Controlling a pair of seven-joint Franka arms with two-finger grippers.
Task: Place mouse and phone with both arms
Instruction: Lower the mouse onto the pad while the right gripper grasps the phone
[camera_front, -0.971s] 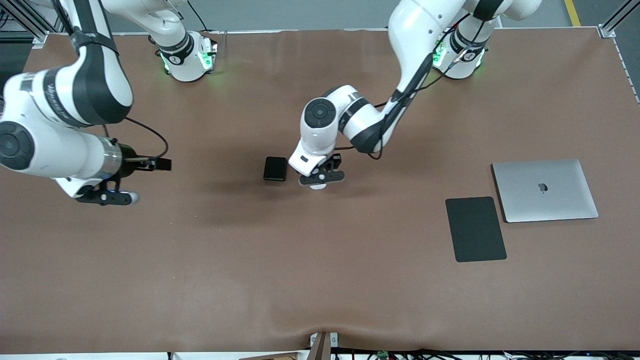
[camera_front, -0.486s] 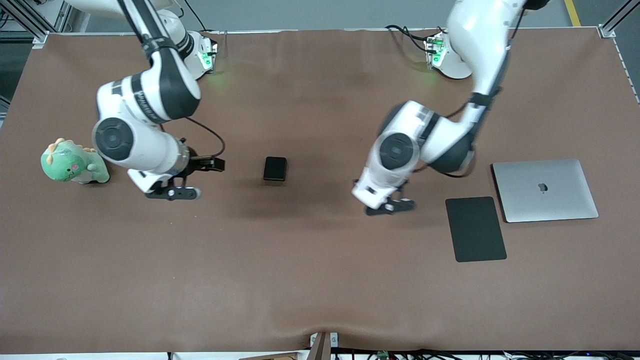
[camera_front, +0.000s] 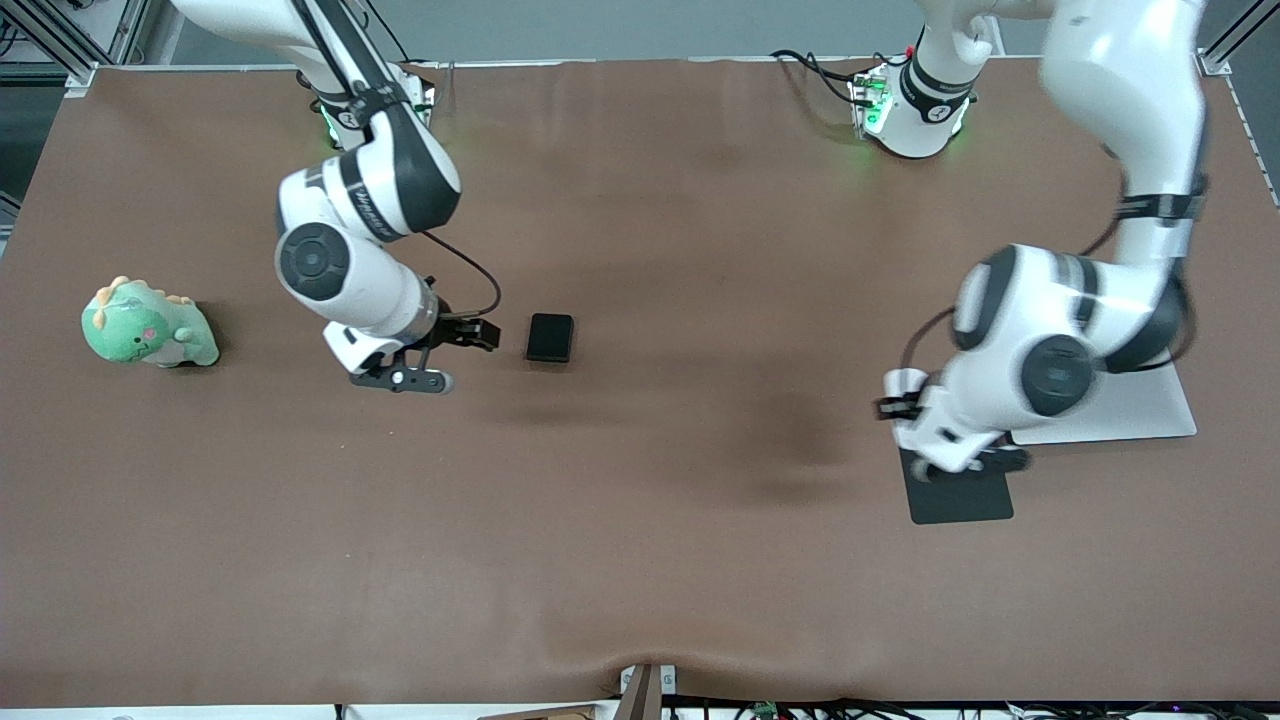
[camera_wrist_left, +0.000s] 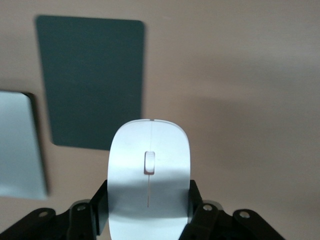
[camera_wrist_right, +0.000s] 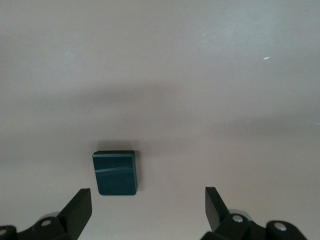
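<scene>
The black phone lies flat on the brown table near its middle; it also shows in the right wrist view. My right gripper hangs open and empty beside the phone, toward the right arm's end of the table. My left gripper is over the black mouse pad. In the left wrist view the left gripper is shut on the white mouse and holds it in the air, with the mouse pad below. The mouse is partly hidden in the front view.
A closed silver laptop lies beside the mouse pad, partly covered by the left arm; it shows in the left wrist view. A green dinosaur plush toy sits toward the right arm's end of the table.
The left arm has carried the mouse from beside the phone to over the mouse pad. The right arm has swung in toward the phone, uncovering the plush toy.
</scene>
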